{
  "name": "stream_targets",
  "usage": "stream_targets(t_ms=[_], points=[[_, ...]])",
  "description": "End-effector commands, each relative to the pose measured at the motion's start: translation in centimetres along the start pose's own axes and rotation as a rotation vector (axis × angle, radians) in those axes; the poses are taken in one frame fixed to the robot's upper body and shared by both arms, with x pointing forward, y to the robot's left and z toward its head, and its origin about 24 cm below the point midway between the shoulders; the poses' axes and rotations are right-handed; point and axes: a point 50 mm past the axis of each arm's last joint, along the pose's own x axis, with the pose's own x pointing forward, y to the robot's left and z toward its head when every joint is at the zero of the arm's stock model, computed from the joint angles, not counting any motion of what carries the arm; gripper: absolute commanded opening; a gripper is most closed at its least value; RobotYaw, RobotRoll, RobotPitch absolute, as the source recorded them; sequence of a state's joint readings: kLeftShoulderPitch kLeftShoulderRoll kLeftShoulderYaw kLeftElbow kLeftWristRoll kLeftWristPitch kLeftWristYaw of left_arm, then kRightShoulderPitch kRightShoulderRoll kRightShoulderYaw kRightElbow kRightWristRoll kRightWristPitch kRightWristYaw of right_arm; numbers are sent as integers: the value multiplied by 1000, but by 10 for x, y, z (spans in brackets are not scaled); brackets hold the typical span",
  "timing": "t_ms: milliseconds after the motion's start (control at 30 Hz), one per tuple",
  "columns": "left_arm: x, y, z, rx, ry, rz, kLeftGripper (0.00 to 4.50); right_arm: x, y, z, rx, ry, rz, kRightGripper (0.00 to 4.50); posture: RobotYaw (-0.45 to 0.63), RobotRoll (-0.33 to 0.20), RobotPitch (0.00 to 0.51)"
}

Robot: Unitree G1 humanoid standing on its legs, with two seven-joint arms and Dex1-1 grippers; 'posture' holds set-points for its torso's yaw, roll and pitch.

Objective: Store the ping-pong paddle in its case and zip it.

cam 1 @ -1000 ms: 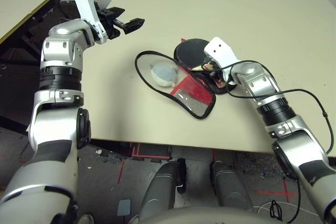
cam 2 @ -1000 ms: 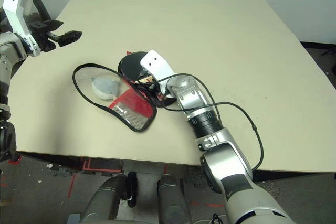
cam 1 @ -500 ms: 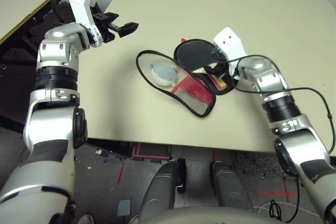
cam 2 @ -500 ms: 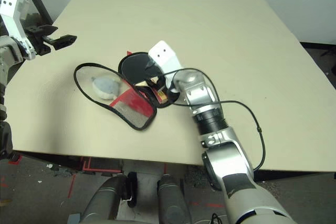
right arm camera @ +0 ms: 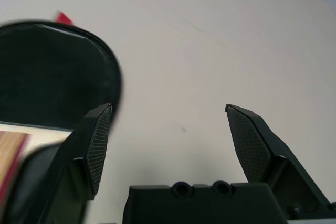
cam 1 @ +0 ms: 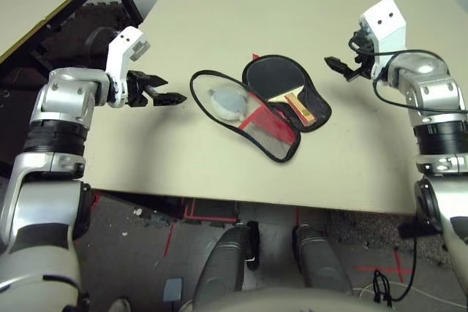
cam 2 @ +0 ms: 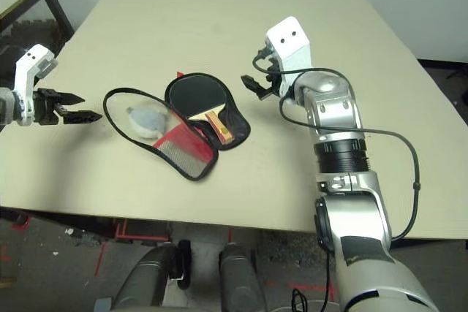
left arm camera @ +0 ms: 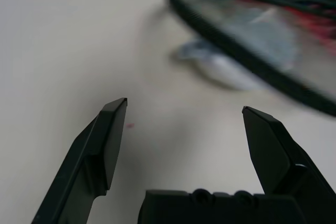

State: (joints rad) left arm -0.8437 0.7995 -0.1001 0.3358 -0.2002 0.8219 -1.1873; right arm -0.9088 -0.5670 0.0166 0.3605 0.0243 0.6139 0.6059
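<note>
Two claws empty, spread wide | left gripper (cam 1: pixel 167 93), right gripper (cam 1: pixel 338 67) off the tabletop (cam 1: pixel 292 5) | round rubber ping-pong paddle (cam 1: pixel 276 82) in soft fabric case (cam 1: pixel 252 113), unzipped, near front edge

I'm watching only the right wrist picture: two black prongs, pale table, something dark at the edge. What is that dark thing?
Observer: It is the case, lying unzipped and spread open on the table, with the ping-pong paddle resting in its right half.
Operator: Is my claw touching it?
Observer: No. The right claw hangs open above the table, to the right of the case and apart from it.
Operator: And the other arm?
Observer: The left claw is open too, off to the left of the case, pointing toward it.
Operator: Anything else in there?
Observer: A small grey-blue lump sits under the left flap.
</note>
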Motion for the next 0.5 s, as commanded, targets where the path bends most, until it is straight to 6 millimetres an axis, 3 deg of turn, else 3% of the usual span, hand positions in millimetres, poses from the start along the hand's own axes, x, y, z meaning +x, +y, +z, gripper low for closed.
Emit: stream_targets(t_ms=[33,167,267,367,500], points=[[15,-24,18,-12,-24,-142,4500,-4,-16,6,43,1,-61,4480,-93,0,161],[43,-40,56,-34,-166,-238,4500,-6,-28,11,115,-12,-116,4480,-97,0,166],[65,-36,76,-71,-259,-205,4500,-6,-31,7,173,4,-136,4480,-96,0,170],[81,-30,80,-77,-278,-160,4500,-6,-30,4,202,20,-137,4480,-98,0,170],[99,-20,82,-96,-335,-63,4500,-11,-26,-6,390,115,-90,4480,-117,0,166]])
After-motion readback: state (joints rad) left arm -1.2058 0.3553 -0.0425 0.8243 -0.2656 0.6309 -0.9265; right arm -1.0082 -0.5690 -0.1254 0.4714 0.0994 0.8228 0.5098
